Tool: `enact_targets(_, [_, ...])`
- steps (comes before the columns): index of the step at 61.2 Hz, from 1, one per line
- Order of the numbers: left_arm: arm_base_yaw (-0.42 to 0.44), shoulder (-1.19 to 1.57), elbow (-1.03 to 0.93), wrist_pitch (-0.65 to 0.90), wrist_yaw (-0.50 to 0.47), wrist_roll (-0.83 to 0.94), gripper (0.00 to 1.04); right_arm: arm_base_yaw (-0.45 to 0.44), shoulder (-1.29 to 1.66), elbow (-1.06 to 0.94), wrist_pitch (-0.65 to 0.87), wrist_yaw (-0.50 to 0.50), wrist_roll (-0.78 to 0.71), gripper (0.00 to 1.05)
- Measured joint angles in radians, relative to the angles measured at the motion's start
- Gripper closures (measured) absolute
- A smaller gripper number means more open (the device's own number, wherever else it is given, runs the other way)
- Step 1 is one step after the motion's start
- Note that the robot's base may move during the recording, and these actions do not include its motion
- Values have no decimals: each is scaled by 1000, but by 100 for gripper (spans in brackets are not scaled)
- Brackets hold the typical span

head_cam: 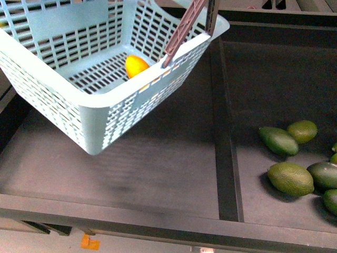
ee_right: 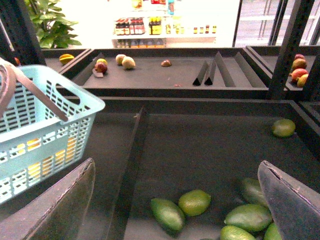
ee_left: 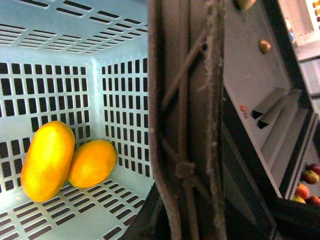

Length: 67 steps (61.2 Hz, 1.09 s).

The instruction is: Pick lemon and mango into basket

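- I saw my right gripper point(ee_right: 175, 200) spread wide and empty, the basket point(ee_right: 45, 135) off to its left.
- Mango point(ee_left: 47, 161) and lemon point(ee_left: 92, 163) lay touching inside.
- Left gripper: holding the basket's handle.

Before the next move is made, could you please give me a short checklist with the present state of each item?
1. Mango inside the basket: ok, it lies on the slotted floor.
2. Lemon inside the basket: ok, it rests against the mango in a corner.
3. Basket level: not ok, it looks tilted and lifted above the shelf in the front view.
4. Grip on the brown handle: ok, the left end effector is holding it.
5. Right end effector: ok, open and empty above the green fruits.
6. Path beneath the basket: ok, no fruit visible there.
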Motion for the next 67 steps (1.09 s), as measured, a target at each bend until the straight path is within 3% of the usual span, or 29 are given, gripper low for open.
enact_targets(11, [45,238,215,-22,44,-150,99,0,0,0,0,0,0,9])
enact_targets(21, [68,345,344,-28,17,-304,99,0,0,0,0,0,0,9])
enact_targets(30, [68,338,289,25,-10,-370,99,0,0,0,0,0,0,9])
enact_targets(44, [63,202,21,94,0,-386,99,0,0,0,0,0,0,9])
enact_targets(61, [81,53,-130,158,-50,-407,50,0,0,0,0,0,0,9])
enact_targets(67, [97,-51,-208,88,-117,-422,30,0,0,0,0,0,0,9])
